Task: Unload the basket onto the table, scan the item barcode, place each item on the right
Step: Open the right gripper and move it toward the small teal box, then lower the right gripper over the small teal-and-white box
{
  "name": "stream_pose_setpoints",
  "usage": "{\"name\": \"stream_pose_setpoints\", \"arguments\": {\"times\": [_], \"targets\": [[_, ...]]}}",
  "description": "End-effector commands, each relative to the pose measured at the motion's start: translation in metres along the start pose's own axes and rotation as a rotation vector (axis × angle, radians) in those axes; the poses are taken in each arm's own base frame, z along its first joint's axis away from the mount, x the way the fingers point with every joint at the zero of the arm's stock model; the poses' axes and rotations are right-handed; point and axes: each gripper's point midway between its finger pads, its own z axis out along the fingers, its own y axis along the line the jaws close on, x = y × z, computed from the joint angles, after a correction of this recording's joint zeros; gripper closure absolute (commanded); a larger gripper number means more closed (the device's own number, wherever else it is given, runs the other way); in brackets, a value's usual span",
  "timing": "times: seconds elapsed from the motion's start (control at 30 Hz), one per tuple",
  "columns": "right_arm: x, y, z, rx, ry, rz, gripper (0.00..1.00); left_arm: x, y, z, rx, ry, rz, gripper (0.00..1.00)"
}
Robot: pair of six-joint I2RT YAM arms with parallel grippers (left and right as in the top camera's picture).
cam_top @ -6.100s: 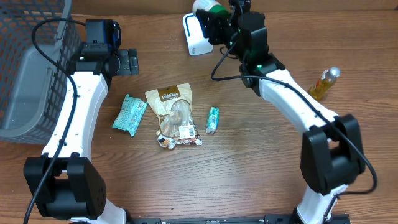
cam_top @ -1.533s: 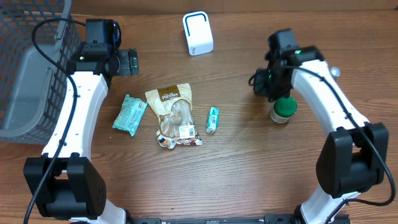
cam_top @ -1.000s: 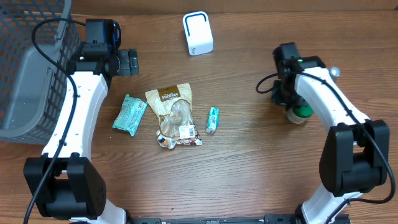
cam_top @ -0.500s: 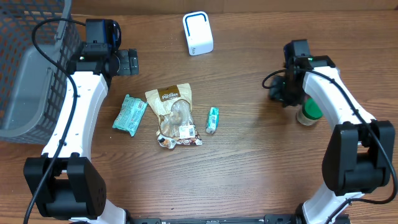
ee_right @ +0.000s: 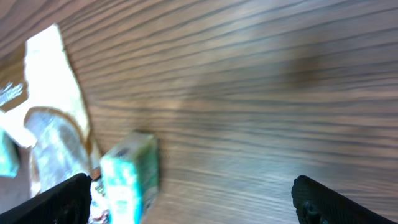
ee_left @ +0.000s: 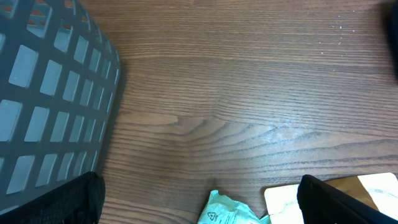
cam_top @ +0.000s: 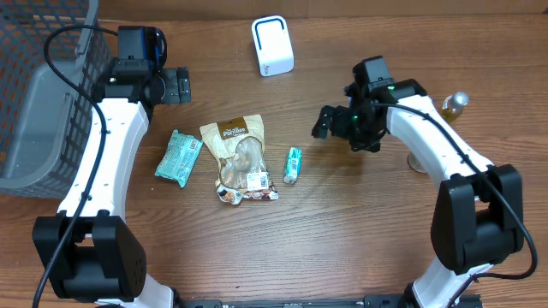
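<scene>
The white barcode scanner (cam_top: 272, 46) stands at the back of the table. A tan snack pouch (cam_top: 238, 158), a teal packet (cam_top: 179, 156) and a small teal box (cam_top: 293, 165) lie in the middle. My right gripper (cam_top: 340, 130) hangs open and empty just right of the small box; its wrist view shows that box (ee_right: 130, 177) and the pouch (ee_right: 53, 118) at the lower left. Only a pale sliver of the bottle (cam_top: 414, 162) shows under my right forearm. My left gripper (cam_top: 175, 84) is open and empty at the back left, above the teal packet (ee_left: 230, 211).
A grey mesh basket (cam_top: 43, 94) fills the left edge and also appears in the left wrist view (ee_left: 50, 81). A yellow bottle (cam_top: 451, 111) stands at the far right, behind my right arm. Bare wood lies along the table's front.
My right gripper opened and let go of the green-capped bottle on the right side of the table. It then swung left toward the small teal box. The left arm has not moved.
</scene>
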Motion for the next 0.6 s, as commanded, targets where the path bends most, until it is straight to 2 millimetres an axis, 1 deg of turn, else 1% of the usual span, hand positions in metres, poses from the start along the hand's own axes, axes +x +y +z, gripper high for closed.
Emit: {"name": "stream_pose_setpoints", "arguments": {"times": [0.0, 0.13, 0.2, 0.23, 0.43, 0.57], "targets": [[0.006, 0.033, -0.001, -0.095, 0.015, -0.037, 0.00, -0.012, 0.001, -0.012, 0.001, -0.042, 0.016, 0.00], [0.012, 0.054, 0.003, -0.129, 0.015, -0.091, 0.00, -0.012, 0.001, -0.012, 0.001, -0.042, 0.016, 0.01], [0.017, 0.063, 0.006, -0.134, 0.020, -0.115, 0.05, -0.012, 0.001, -0.012, 0.001, -0.042, 0.016, 0.00], [0.019, 0.066, 0.007, -0.128, 0.021, -0.113, 0.06, -0.012, 0.001, -0.012, 0.001, -0.042, 0.016, 0.01], [0.020, 0.061, 0.016, 0.027, -0.048, -0.029, 0.06, -0.012, 0.001, -0.012, 0.001, -0.042, 0.016, 0.00], [0.026, 0.063, 0.020, 0.083, -0.075, -0.044, 0.09, -0.012, 0.001, -0.012, 0.001, -0.042, 0.016, 0.00]]}}
